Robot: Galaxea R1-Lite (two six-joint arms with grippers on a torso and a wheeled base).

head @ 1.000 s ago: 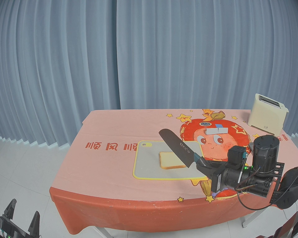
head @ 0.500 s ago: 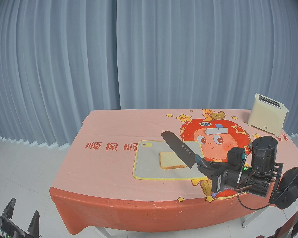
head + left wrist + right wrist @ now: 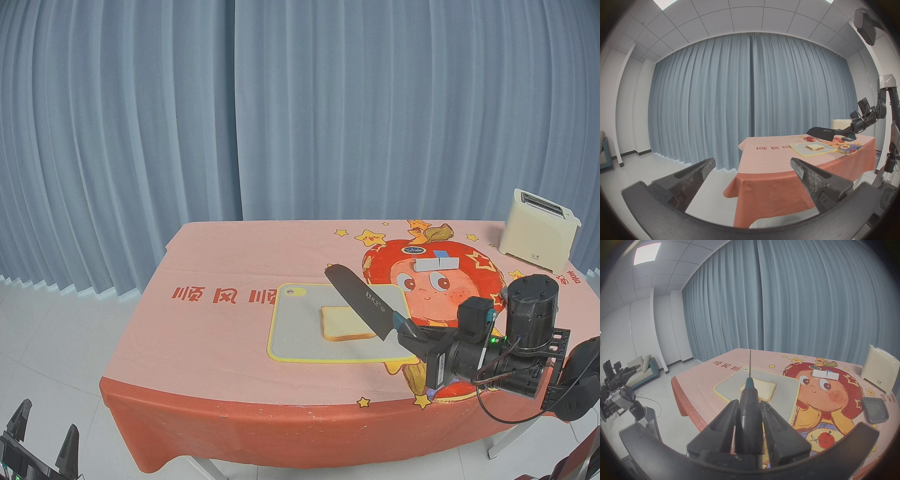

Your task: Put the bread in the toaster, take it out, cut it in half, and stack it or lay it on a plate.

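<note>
A slice of bread (image 3: 339,323) lies flat on the grey, yellow-rimmed cutting board (image 3: 294,331) near the table's middle. My right gripper (image 3: 414,334) is shut on the handle of a black knife (image 3: 362,300). The blade hangs tilted in the air above the bread's right side, tip pointing away to the left. In the right wrist view the knife handle (image 3: 749,415) sits between the fingers, edge-on over the bread (image 3: 762,387). The cream toaster (image 3: 539,231) stands at the table's far right corner. My left gripper (image 3: 753,175) is open, low and left of the table.
A dark square plate (image 3: 875,409) lies on the table's right side near the toaster (image 3: 881,368). A small white and blue block (image 3: 436,263) rests behind the board. The pink tablecloth's left half (image 3: 206,325) is bare. Curtains hang behind the table.
The right arm drew back slightly to the right, carrying the knife a little right and lower over the bread. It has held nearly still for the last half second.
</note>
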